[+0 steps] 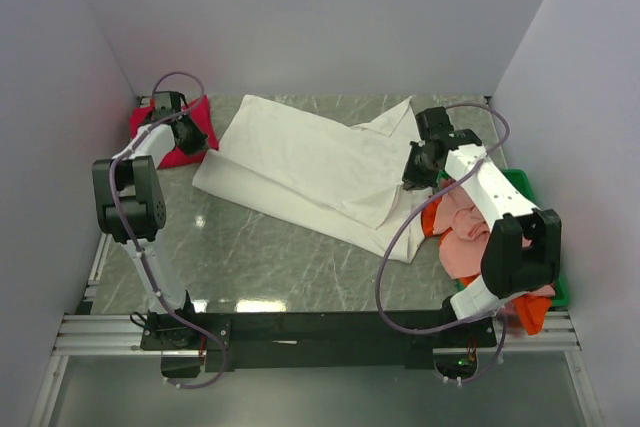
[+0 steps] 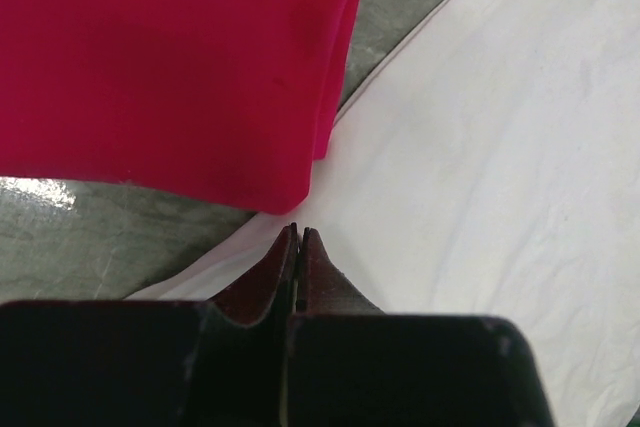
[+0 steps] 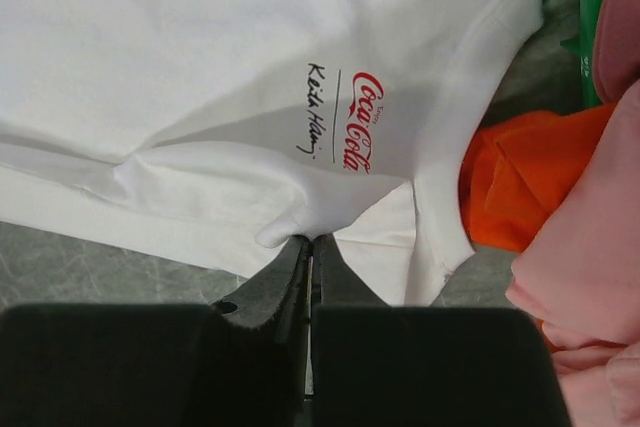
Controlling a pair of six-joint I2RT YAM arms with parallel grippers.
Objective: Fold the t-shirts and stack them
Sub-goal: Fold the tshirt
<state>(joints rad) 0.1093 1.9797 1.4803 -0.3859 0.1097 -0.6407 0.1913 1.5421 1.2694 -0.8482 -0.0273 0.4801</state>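
We judge the step in hand to be a fold of the white t-shirt (image 1: 300, 162), and it turns on how that shirt lies between the two arms. In the top view it sprawls across the middle of the bench (image 1: 260, 267), partly doubled over itself, its long axis running from about 10 o'clock down to 4 o'clock. The right gripper (image 1: 413, 175) sits at the shirt's 3 o'clock edge. Its wrist view shows the jaws closed tight on a small nub of white cloth just below the red logo print (image 3: 358, 132), so the right arm is the one with the shirt in hand. The left gripper (image 1: 192, 137) hangs over the shirt's 9 o'clock corner, where the white edge runs just beside the crimson t-shirt (image 1: 185, 157) lying in the far-left corner of the bench. Its jaws are pressed together, and from its wrist view we cannot tell whether any white cloth is caught between them. From the pinched point the bulk of the shirt lies toward 9 o'clock, and we expect the right gripper to open now and let go of that edge where it is. The salmon-pink t-shirt (image 1: 462, 237) and orange t-shirt (image 1: 532, 312) lie heaped and unfolded at 4 o'clock by the green bin (image 1: 520, 187), close under the right arm.
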